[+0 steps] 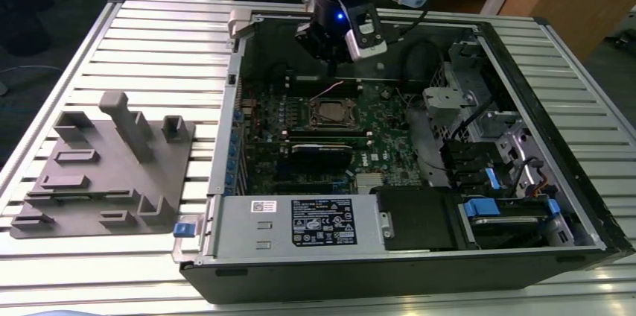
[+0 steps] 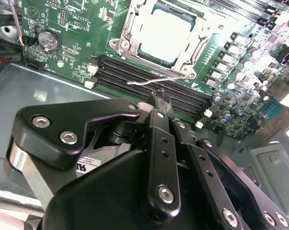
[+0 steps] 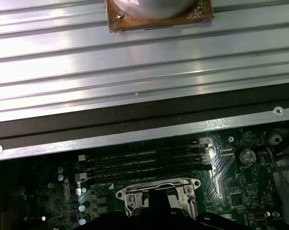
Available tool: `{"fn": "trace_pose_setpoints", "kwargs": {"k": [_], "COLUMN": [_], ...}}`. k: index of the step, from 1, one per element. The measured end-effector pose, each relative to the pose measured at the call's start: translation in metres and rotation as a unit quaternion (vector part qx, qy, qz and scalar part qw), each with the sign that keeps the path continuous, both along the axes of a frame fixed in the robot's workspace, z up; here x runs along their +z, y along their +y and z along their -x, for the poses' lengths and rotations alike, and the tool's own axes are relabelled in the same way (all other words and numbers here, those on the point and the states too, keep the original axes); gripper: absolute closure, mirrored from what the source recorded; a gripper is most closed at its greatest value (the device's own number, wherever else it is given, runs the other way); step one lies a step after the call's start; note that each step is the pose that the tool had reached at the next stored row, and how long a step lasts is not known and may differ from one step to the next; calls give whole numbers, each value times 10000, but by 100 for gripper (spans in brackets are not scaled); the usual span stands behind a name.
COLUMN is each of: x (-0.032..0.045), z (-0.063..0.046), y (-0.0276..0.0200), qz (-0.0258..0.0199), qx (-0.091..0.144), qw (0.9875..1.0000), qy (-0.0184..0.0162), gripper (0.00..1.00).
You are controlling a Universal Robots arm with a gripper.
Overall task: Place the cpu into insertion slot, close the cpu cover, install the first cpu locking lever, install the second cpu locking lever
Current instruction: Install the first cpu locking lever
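The black gripper [image 1: 332,65] hangs over the far half of the open black computer case [image 1: 398,277], its fingers drawn together with nothing between them. In the second wrist view the flat silver-grey cpu [image 2: 167,32] already lies in the square black insertion slot [image 1: 333,113], and the thin silver-grey metal cpu cover [image 2: 149,58] is down around it. A thin wire locking lever [image 2: 146,82] stands free just beside the gripper tip, so the first lever step seems in hand. It calls for pressing the wire under its catch. The black-and-white label [image 1: 323,221] at the case's near side is too small to read.
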State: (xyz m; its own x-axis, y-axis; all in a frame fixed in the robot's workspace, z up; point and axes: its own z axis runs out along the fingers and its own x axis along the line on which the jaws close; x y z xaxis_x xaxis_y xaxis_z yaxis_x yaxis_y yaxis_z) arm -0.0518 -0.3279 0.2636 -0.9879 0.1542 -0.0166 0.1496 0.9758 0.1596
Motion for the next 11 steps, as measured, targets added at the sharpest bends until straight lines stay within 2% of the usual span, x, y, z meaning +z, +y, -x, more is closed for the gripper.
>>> {"fn": "trace_pose_setpoints", "kwargs": {"k": [11], "x": [-43], "z": [1], "y": [-1], "qz": [-22], "qx": [0], "qw": [10000], "qy": [0], "gripper": [89]}}
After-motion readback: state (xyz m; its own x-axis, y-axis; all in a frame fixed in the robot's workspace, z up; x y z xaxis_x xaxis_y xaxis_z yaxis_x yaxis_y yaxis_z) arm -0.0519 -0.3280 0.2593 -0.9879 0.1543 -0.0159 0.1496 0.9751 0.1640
